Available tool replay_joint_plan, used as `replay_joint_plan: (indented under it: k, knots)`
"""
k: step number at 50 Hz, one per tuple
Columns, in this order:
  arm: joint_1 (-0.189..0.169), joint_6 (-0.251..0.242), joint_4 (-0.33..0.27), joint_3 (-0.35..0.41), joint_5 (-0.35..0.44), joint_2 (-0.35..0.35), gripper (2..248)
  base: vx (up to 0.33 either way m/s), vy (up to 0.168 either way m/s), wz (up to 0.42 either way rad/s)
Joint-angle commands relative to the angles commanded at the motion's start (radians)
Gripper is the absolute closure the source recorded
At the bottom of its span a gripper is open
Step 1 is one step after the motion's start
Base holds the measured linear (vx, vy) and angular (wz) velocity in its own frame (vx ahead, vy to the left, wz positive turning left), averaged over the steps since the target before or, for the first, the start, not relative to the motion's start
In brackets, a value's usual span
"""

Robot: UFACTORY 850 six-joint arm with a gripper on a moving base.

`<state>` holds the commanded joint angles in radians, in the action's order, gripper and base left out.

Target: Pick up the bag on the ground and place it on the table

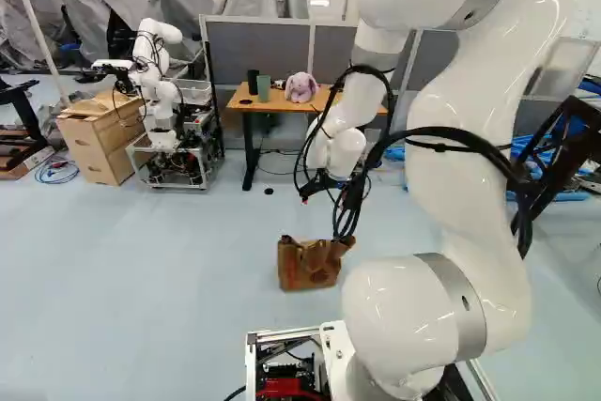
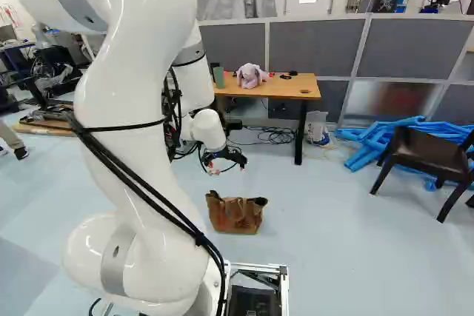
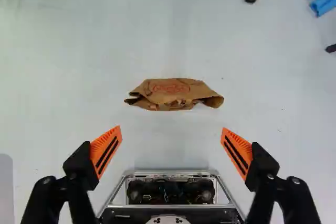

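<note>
- Bag (image 1: 310,268) sits upright on the floor (image 2: 333,212), ahead of the moving base, well short of the table (image 2: 289,88).
- Looks like the approach step to me: the gripper (image 3: 171,129) hangs in the air with its 2 fingers spread wide, nothing between them.
- Next move, imo: line up over the bag, drop down, then close on the top edge. It's long and skinny from above, and the long side runs roughly finger to finger, so I'd turn the wrist and pinch across the thin side.
- Material: brown, creased, either heavy paper or soft leather, can't tell which. Floppy top, crumpled ends, 1 reddish oval print. Probably sags when lifted.
- Pads (image 3: 106,149) are orange, ribbed wedges, 1 per finger.
- Table is flat, smooth, wood-toned, with 1 fuzzy lilac plush (image 2: 251,75) on it, so I'd set the bag beside that.
</note>
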<state>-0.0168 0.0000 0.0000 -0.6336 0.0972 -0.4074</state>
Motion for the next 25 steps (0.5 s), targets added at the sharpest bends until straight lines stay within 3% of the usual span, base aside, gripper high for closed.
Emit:
replay_joint_plan:
  k: [10, 25]
  knots:
    - [-0.014, 0.0, 0.0, -0.041, -0.061, -0.058, 3, 0.0, 0.0, 0.0]
    - [-0.029, 0.0, 0.0, -0.099, -0.073, -0.14, 3, 0.0, 0.0, 0.0]
